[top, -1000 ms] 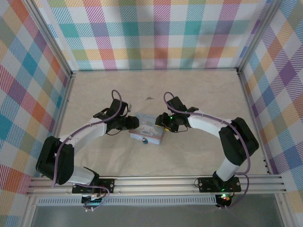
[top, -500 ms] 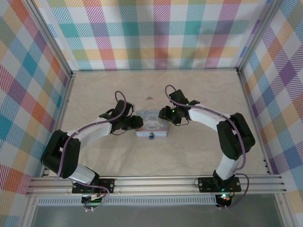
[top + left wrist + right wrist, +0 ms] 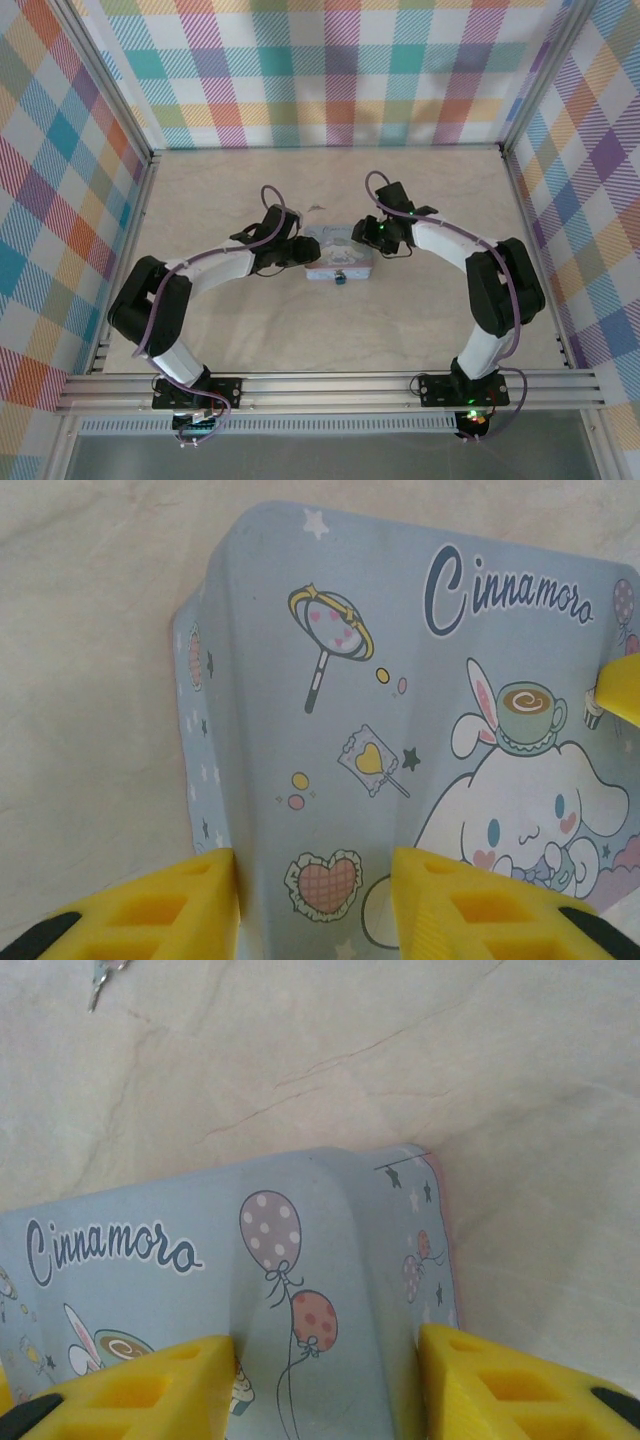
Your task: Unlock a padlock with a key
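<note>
Two half-spread pincers straddle the tin [image 3: 335, 250]: your left gripper [image 3: 312, 910] at its left end, your right gripper [image 3: 325, 1380] at its right, and you cannot tell whether either truly pinches it. Its glossy painted metal and rounded corners could slip from the yellow fingers, jolting the small dark padlock [image 3: 340, 278] on its near face. The thin, flat key [image 3: 316, 208] lies just behind the tin, awkward to lift.
</note>
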Action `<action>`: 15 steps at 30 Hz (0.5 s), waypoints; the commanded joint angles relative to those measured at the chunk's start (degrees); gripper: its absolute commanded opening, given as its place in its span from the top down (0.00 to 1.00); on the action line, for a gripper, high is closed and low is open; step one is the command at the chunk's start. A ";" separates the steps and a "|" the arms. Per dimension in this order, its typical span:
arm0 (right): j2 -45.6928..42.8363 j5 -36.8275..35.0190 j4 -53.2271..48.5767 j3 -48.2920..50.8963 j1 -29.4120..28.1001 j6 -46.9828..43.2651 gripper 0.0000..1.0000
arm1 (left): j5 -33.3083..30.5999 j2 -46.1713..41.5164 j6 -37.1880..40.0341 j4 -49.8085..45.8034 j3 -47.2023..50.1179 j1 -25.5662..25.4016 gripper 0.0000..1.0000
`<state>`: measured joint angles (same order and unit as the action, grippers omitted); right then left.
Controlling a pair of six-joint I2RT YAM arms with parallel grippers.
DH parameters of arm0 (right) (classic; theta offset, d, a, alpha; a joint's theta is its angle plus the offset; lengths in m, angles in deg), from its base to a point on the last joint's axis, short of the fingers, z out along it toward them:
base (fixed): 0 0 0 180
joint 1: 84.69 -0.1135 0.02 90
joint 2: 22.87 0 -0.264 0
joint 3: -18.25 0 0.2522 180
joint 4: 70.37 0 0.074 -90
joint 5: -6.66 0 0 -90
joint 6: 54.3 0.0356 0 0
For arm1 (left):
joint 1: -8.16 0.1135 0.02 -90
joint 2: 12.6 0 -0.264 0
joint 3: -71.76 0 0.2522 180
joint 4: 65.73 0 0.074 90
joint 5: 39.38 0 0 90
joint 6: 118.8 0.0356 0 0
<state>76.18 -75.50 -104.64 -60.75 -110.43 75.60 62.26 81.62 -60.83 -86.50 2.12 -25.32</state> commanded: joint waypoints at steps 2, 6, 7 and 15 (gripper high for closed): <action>-0.55 2.53 -1.17 2.01 -0.92 0.62 0.50 | 8.53 1.92 -0.22 2.58 -1.27 -3.79 0.57; -1.03 2.75 -1.05 2.74 -0.87 0.44 0.49 | 8.97 0.46 -0.26 2.26 -0.60 -3.88 0.57; -1.13 2.80 -1.20 2.76 -0.89 0.52 0.49 | 9.41 0.16 -0.46 2.26 -0.39 -3.92 0.57; -3.75 2.24 -1.36 4.82 -0.89 0.64 0.48 | 7.94 -2.89 -0.64 1.51 2.10 -4.58 0.55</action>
<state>73.01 -76.07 -103.92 -57.05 -109.82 75.47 63.62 80.76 -60.99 -85.71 3.37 -26.93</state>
